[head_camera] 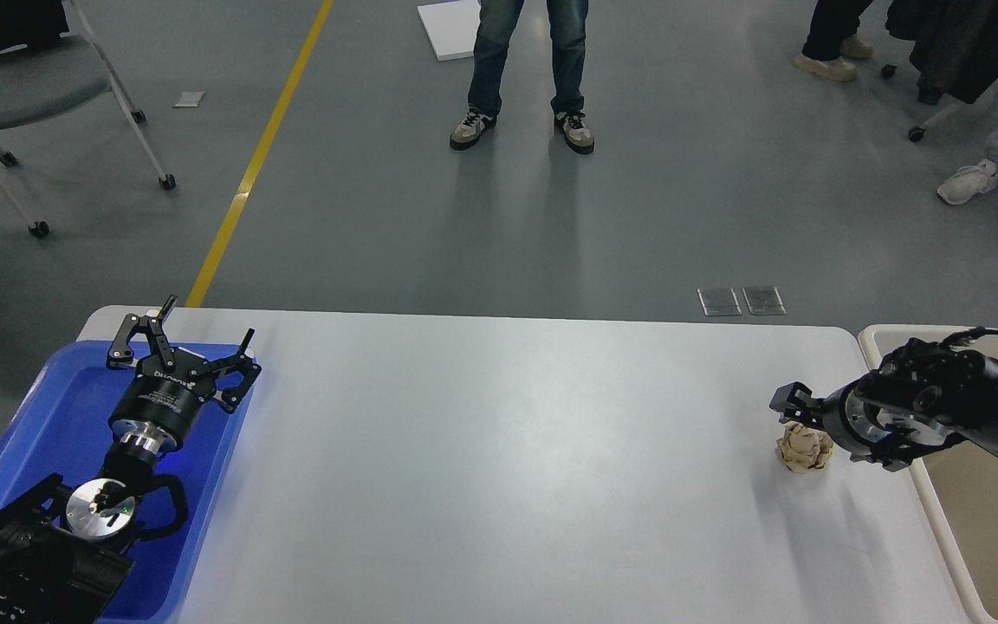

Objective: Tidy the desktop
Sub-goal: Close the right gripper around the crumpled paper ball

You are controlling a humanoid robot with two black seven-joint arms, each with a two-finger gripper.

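The desktop [499, 451] is a wide white-grey tabletop. A crumpled beige paper ball [805, 448] lies on it near its right edge. My right gripper [796, 414] reaches in from the right and hangs just above and against the ball. Its fingers are dark and partly hidden, but they are open. My left gripper [204, 325] is open and empty, with its fingers spread above the far end of the blue tray [40, 416] at the table's left side.
A beige bin [975, 529] stands off the table's right edge, under my right arm. People's legs and rolling chairs stand on the grey floor beyond the table. A yellow line runs along the floor at the left.
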